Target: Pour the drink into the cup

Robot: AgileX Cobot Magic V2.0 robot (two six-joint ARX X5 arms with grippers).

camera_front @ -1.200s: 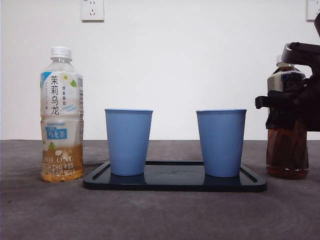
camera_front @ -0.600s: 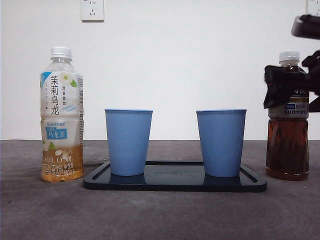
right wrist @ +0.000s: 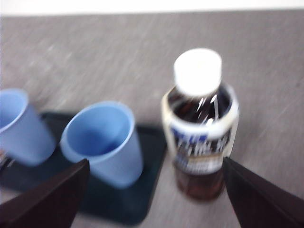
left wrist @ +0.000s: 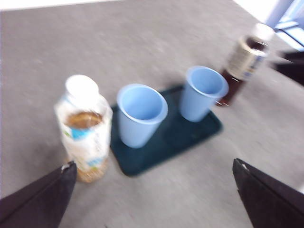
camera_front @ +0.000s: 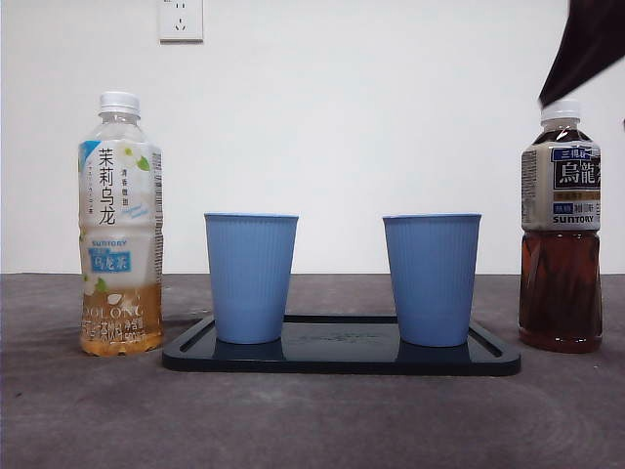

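Observation:
Two blue cups stand upright on a dark tray. A dark tea bottle with a white cap stands right of the tray, free of any grip. A pale oolong tea bottle stands left of the tray. My right gripper is open, high above the dark bottle and the nearer cup; it shows as a black tip at the front view's top right. My left gripper is open, high above the pale bottle and the cups.
The grey table ends at a white wall with a socket behind. In the left wrist view the other arm shows dark beside the dark bottle.
My right gripper has let go of the dark bottle and risen from around its neck to the top right corner. The bottle stands free on the table.

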